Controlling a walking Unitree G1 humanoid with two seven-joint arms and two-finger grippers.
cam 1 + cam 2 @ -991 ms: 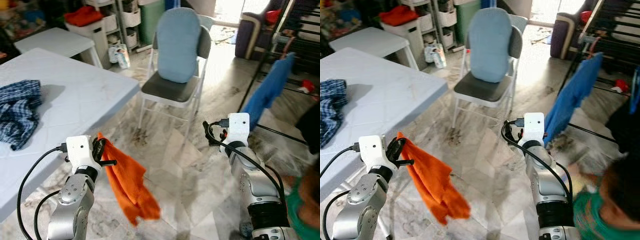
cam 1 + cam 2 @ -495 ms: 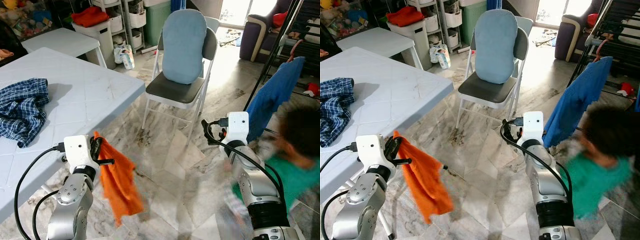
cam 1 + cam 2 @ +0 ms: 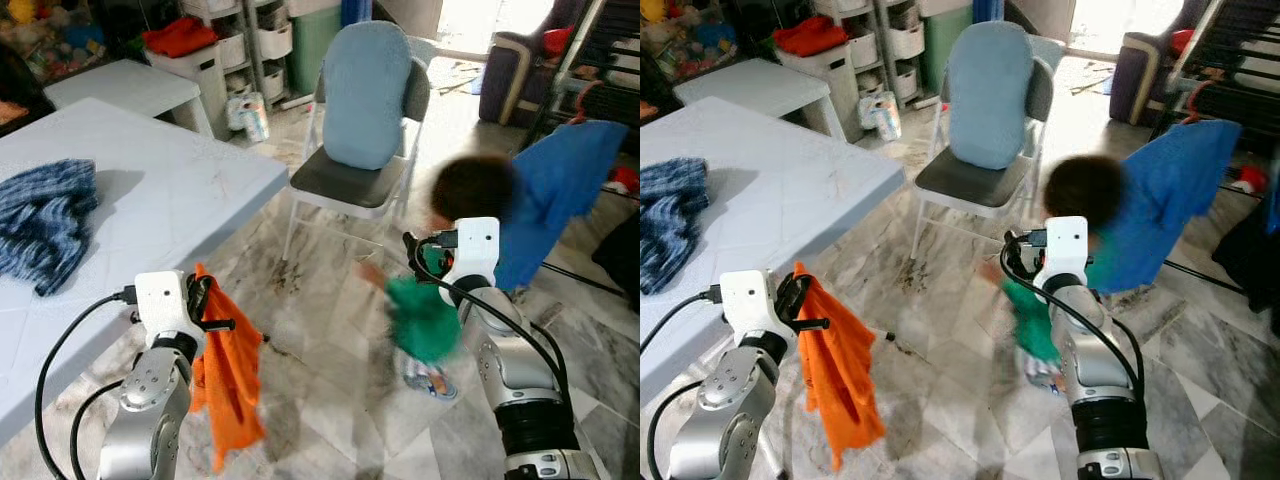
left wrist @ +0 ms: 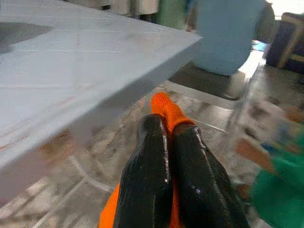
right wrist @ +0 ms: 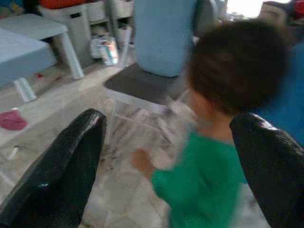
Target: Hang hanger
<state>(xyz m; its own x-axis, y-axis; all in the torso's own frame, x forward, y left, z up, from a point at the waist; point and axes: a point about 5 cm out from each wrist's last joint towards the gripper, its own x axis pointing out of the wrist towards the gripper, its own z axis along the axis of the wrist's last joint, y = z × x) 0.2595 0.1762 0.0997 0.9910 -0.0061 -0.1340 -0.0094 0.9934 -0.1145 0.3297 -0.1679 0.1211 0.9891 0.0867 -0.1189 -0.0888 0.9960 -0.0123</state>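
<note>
My left gripper [image 3: 203,301] is shut on the top of an orange garment [image 3: 226,384], which hangs limp below it beside the table edge. In the left wrist view the two black fingers [image 4: 151,156] press together with orange cloth [image 4: 164,107] showing at their tips. I cannot make out a hanger inside the cloth. My right gripper [image 5: 169,118] is held up at mid height, open, with nothing in it. A blue garment [image 3: 556,187] hangs on the dark drying rack [image 3: 549,88] at the far right.
A blurred person in a green top [image 3: 424,316] is moving across the floor right in front of my right arm [image 3: 500,350]. A folding chair [image 3: 352,184] with a blue cushion stands ahead. The white table [image 3: 170,190] on the left holds a plaid cloth [image 3: 42,222].
The person has moved from the far right to just in front of my right gripper. The orange garment has swung back and now hangs straight down. Both arms stay put.
</note>
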